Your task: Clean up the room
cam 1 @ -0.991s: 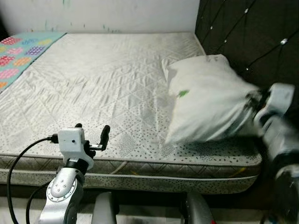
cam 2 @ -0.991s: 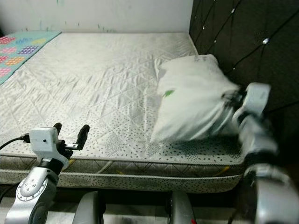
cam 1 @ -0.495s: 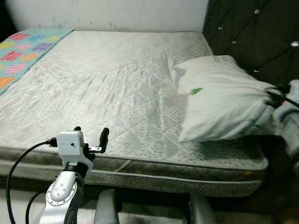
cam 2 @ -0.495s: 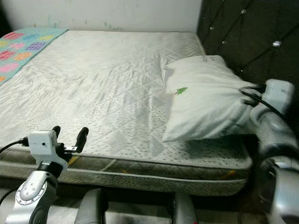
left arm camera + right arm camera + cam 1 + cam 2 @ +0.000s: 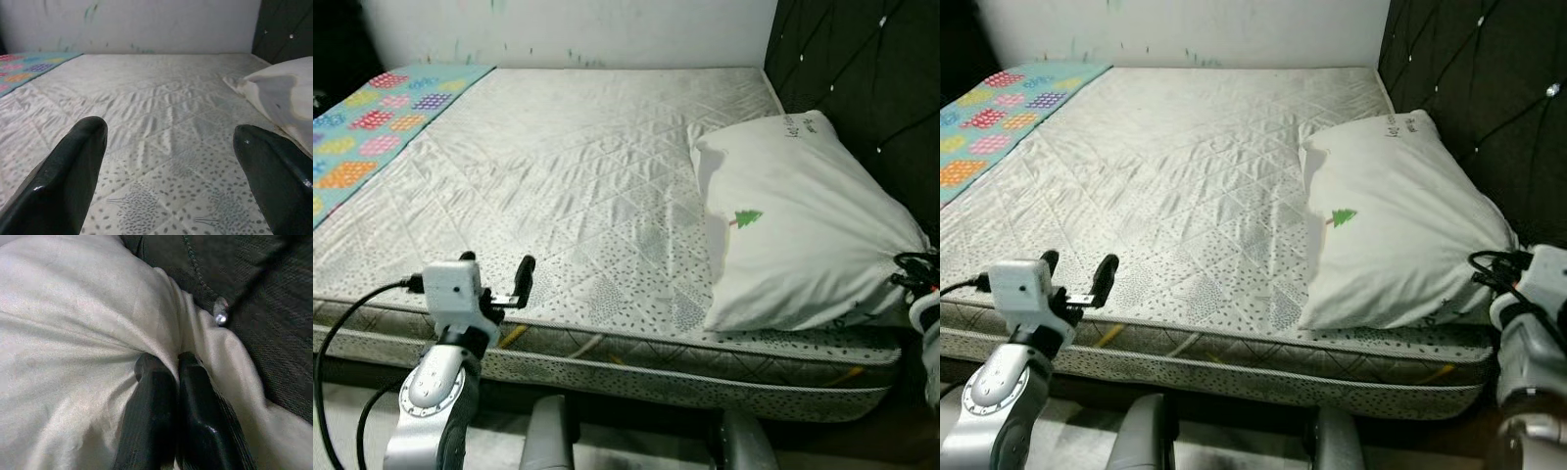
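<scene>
A white pillow [image 5: 798, 230] with a small green tree print lies on the right side of the bare mattress [image 5: 558, 176], against the dark tufted headboard [image 5: 862, 69]. My right gripper [image 5: 172, 367] is shut on the pillow's corner, its fingers [image 5: 151, 396] pressed together with the fabric bunched around them; that arm shows at the right edge of the eye views by the corner [image 5: 1513, 257]. My left gripper [image 5: 494, 269] hovers open over the mattress's front edge, nothing between its fingers [image 5: 73, 166].
A colourful patterned blanket [image 5: 372, 122] lies at the mattress's far left. A white wall [image 5: 568, 29] stands behind the bed. The mattress's front edge [image 5: 636, 367] is close before me, with my own legs [image 5: 548, 441] below it.
The camera has shifted, so the whole bed sits differently in view. The pillow has come down flat on the mattress with my right gripper still on its corner. The left arm stays put.
</scene>
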### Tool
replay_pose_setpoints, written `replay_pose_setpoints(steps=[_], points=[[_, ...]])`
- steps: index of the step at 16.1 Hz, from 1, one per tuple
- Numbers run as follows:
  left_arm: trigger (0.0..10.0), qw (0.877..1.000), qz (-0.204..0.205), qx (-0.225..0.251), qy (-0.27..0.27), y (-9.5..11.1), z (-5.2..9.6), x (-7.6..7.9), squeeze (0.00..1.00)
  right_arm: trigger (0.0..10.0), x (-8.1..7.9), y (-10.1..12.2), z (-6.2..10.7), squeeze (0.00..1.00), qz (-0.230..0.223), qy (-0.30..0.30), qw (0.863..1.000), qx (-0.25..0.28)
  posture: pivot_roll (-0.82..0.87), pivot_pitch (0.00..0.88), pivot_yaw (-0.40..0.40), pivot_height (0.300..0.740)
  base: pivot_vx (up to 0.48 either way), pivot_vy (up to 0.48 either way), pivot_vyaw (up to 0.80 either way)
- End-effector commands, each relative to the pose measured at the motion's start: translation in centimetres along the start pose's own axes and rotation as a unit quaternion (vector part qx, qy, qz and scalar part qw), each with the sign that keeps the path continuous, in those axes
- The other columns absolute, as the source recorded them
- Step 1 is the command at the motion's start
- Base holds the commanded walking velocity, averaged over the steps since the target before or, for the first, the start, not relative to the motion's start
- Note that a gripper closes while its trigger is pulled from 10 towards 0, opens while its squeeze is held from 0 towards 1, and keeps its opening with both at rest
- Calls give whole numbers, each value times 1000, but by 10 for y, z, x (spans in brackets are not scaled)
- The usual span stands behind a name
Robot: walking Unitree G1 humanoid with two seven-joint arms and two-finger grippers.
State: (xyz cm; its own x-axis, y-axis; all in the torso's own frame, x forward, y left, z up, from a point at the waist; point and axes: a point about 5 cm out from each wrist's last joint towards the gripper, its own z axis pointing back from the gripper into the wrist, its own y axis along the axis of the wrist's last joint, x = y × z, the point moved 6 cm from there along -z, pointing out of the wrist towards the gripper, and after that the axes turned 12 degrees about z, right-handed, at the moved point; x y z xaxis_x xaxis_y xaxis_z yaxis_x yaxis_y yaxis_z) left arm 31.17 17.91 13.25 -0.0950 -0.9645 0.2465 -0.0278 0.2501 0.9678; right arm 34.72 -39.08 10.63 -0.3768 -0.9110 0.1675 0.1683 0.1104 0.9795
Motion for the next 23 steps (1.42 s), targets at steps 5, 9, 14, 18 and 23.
replay_pose_setpoints(steps=[5,9,14,18,23], points=[[10000,1000,-1,-17,-2,-8,0,-1,0,0,27,-23,33,0,-16,-53,998,-1,-7,0,62,553,0,0,0],[10000,1000,3,-22,-12,-12,-2,3,0,0,5,-69,78,0,-10,-28,998,-49,-23,0,70,553,0,0,0],[10000,1000,2,-22,-15,-12,-4,4,0,0,-2,-73,83,0,9,-18,997,-69,-27,0,67,553,0,0,0],[10000,1000,3,-19,-13,-12,-5,5,0,10000,-48,-29,44,0,29,36,999,-21,-5,0,48,553,0,0,0],[10000,1000,3,-13,0,-10,-2,2,0,10000,-85,40,-9,0,4,50,998,32,31,0,18,553,0,0,0]])
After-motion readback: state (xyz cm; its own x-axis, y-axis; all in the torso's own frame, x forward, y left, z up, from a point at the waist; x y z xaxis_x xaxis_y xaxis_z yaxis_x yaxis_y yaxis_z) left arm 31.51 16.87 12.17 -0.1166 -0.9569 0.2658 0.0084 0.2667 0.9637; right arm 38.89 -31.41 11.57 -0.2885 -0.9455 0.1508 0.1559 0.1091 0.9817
